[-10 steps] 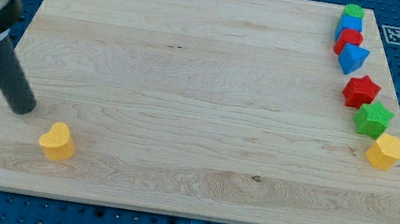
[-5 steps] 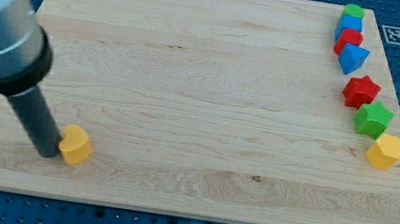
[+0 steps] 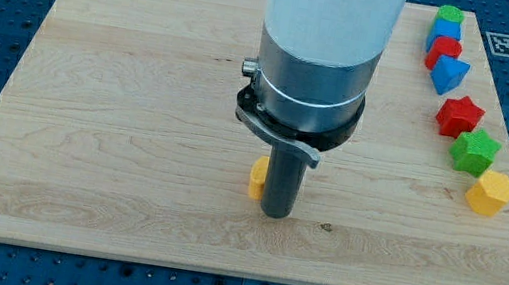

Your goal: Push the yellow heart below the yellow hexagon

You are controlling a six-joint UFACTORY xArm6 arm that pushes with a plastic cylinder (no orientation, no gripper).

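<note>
My tip (image 3: 276, 213) rests on the table (image 3: 109, 171), a little below the middle of the board. The yellow heart (image 3: 257, 177) sits touching the rod on the view's left side, mostly hidden behind it (only a sliver of yellow shows). There are no jaws on this arm, only the dark rod under a wide metal collar, so nothing is clamped.

Well off toward the view's right edge lies the yellow hexagon (image 3: 490, 192), near the table's rim. The heart is far to the view's left of it and slightly lower in the view.

Just above the hexagon is a green star (image 3: 475, 152), close beside it, then a red star (image 3: 460, 116) above that. Farther up comes a blue triangle (image 3: 449, 75), with a red block (image 3: 441, 51) touching it, a blue block (image 3: 446, 33) behind, and a green block (image 3: 450, 14) at the view's top right corner.
</note>
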